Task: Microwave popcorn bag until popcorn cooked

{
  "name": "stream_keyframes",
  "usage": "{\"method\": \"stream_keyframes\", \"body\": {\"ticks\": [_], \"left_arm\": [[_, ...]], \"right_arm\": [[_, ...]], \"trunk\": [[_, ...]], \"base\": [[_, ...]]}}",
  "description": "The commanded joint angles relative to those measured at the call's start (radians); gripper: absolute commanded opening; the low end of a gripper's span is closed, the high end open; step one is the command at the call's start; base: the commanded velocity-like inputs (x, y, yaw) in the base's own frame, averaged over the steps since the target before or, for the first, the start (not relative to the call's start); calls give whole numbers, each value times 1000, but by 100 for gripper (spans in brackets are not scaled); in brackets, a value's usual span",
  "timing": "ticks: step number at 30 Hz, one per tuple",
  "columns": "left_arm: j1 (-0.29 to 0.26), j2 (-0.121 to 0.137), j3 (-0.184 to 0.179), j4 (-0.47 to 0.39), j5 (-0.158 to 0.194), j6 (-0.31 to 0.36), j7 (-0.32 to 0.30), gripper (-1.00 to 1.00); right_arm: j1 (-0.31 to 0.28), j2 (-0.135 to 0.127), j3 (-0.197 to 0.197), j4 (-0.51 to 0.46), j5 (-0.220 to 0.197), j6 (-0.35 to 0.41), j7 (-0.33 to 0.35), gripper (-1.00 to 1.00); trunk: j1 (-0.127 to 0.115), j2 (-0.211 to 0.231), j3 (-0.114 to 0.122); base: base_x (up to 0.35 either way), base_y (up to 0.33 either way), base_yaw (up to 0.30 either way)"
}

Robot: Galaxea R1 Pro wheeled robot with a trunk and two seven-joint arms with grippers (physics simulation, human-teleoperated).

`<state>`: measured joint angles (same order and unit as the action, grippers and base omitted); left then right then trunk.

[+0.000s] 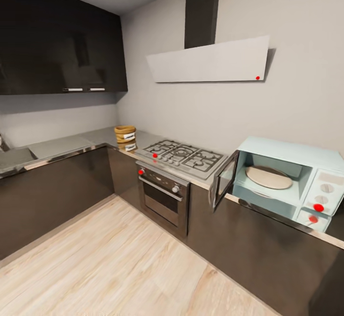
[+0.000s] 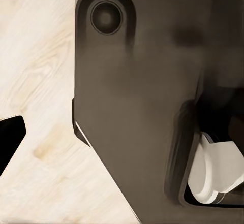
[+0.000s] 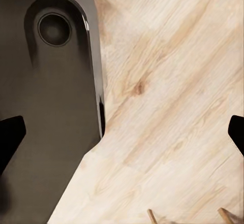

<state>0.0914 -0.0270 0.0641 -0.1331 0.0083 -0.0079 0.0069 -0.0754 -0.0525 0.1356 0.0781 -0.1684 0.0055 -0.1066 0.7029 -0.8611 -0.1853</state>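
- The right gripper (image 3: 122,135) is being held spread wide: its two black fingertips (image 3: 10,137) are being shown at opposite edges of the right wrist view, with nothing being gripped between them.
- Only one black fingertip (image 2: 10,137) of the left gripper (image 2: 122,135) is being shown in the left wrist view, so whether it is spread or pressed together cannot be told.
- Beneath both grippers, the robot's dark base (image 3: 46,107) and the pale wooden floor (image 3: 168,82) are being shown.
- The gas hob (image 1: 184,156) is being taken as the landmark in the head view.
- The popcorn bag (image 1: 125,134) is being left standing upright on the countertop (image 1: 62,146), to the left of the gas hob and near it, by the wall.
- The microwave (image 1: 286,177) is being kept on the counter to the right of the gas hob, just beside it.
- The microwave door (image 1: 224,177) is being held swung open toward the gas hob, and a round pale turntable (image 1: 268,176) is being shown lying inside.
- The dark oven (image 1: 162,194) is being shown directly below the gas hob.
- A pale extractor hood (image 1: 210,60) is being shown on the wall above the gas hob.
- Dark wall cabinets (image 1: 57,44) are being shown well to the left of the gas hob and above it.
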Motion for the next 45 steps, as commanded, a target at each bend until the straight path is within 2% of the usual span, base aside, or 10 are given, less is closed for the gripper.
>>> {"method": "stream_keyframes", "body": {"ticks": [1,13,22,26,28,34,39,45], "left_arm": [[1,-1,6,-2,1,-1,1,100],[1,0,6,-2,1,0,1,100],[1,1,6,-2,1,0,1,100],[1,1,6,-2,1,0,1,100],[1,1,6,-2,1,0,1,100],[1,1,6,-2,1,0,1,100],[1,1,6,-2,1,0,1,100],[1,1,6,-1,1,0,1,100]], "right_arm": [[-1,0,9,2,-9,1,-1,100],[-1,0,9,0,-10,1,-1,100],[-1,0,9,0,-10,-4,-1,100],[-1,0,9,1,-10,-92,-1,100],[-1,0,9,1,-10,-109,-1,100],[-1,0,9,1,-10,-117,0,100],[-1,0,10,2,-10,-189,5,100],[-1,0,10,2,-10,-191,5,100]], "trunk": [[0,-1,-1],[0,-1,-1],[0,-1,-1],[0,-1,-1],[0,-1,-1],[0,-1,-1],[0,-1,-1],[0,-1,-1]], "base": [[0,0,252],[2,4,252],[126,237,191],[190,268,8],[209,256,1],[230,235,0],[239,225,0],[240,223,0]]}}
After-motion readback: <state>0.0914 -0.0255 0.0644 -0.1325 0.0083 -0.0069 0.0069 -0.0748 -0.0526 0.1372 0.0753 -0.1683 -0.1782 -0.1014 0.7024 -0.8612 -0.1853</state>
